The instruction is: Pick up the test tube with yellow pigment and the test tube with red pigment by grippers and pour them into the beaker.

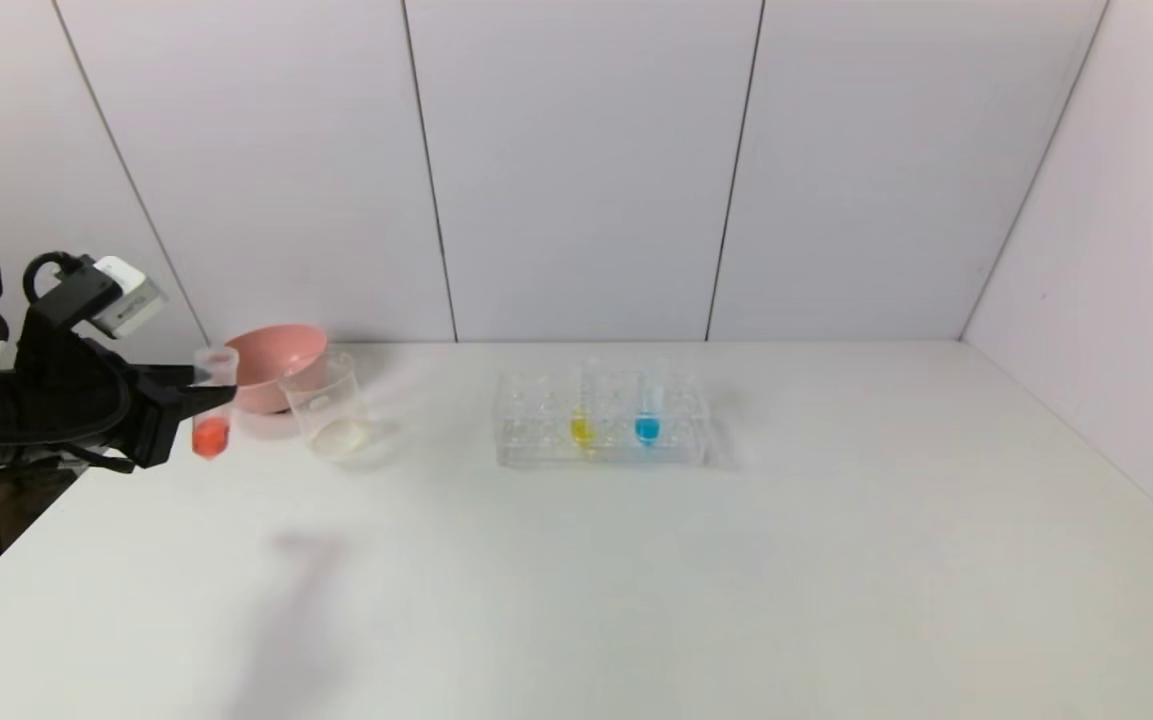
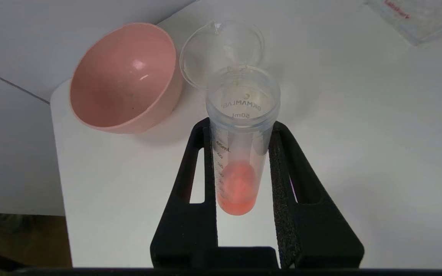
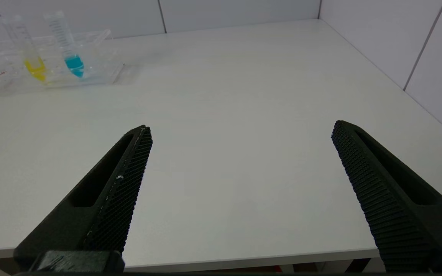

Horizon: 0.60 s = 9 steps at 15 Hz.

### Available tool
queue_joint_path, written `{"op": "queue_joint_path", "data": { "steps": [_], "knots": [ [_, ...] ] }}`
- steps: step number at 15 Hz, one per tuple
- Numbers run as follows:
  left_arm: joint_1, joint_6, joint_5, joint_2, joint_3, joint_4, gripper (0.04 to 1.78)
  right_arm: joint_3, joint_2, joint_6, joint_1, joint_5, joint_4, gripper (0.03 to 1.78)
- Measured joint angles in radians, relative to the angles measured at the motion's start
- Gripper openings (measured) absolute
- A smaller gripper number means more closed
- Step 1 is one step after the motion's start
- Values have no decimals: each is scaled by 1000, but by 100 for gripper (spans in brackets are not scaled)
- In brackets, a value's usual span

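One tube, the red tube [image 1: 211, 415], hangs upright, clamped in the left gripper [image 1: 204, 392] just beside the beaker [image 1: 328, 408]. Tipping early would spill pigment onto the table [image 1: 636, 580]. Right gripper [image 3: 240, 134] gapes, idle.

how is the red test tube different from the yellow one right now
The test tube with red pigment is clamped in the left gripper, lifted beside the beaker; the test tube with yellow pigment stands in the clear rack. Their pigments differ: red-orange against yellow. Both are clear, upright and uncapped.
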Motion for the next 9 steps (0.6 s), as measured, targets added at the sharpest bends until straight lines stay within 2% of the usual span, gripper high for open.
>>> {"op": "queue_joint_path", "data": {
  "steps": [5, 9],
  "knots": [
    [-7, 201, 123, 135, -142, 24, 43, 0, 0, 0, 0, 0, 0, 171],
    [-33, 290, 186, 186, -306, 193, 43, 0, 0, 0, 0, 0, 0, 171]
  ]
}}
